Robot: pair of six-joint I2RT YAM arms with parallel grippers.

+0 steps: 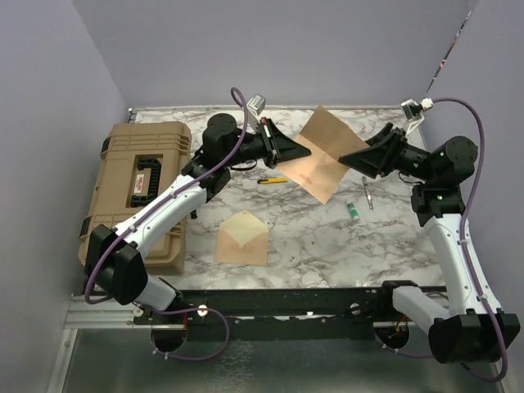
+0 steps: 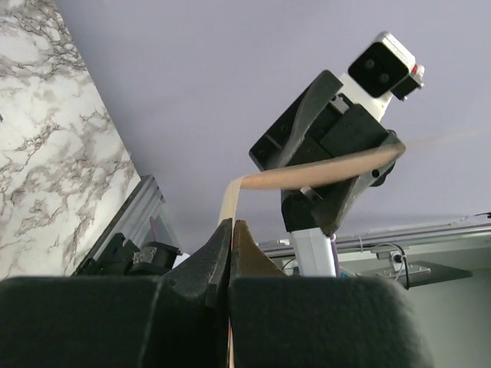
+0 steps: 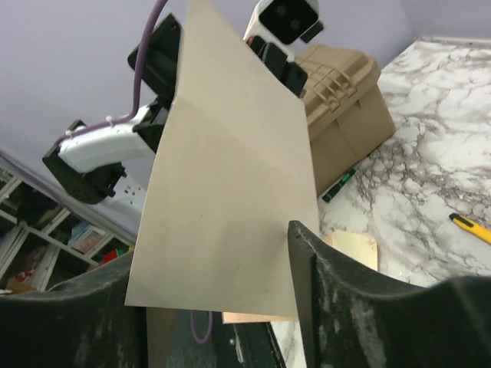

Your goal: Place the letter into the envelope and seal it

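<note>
The letter (image 1: 321,160), a tan sheet with a crease down the middle, hangs in the air over the back of the table between both grippers. My left gripper (image 1: 304,151) is shut on its left edge. In the left wrist view the jaws (image 2: 230,234) pinch the sheet's edge, and the letter (image 2: 307,175) curves away toward the right gripper. My right gripper (image 1: 345,157) stands open around the sheet's right edge; in its own view the letter (image 3: 230,176) fills the gap between the spread fingers (image 3: 307,268). The envelope (image 1: 243,238) lies flat on the table, flap open.
A tan hard case (image 1: 139,192) sits at the left of the marble table (image 1: 327,246). A yellow utility knife (image 1: 273,180) lies under the left arm. A green marker (image 1: 351,210) and a thin grey tool (image 1: 367,195) lie near the right arm.
</note>
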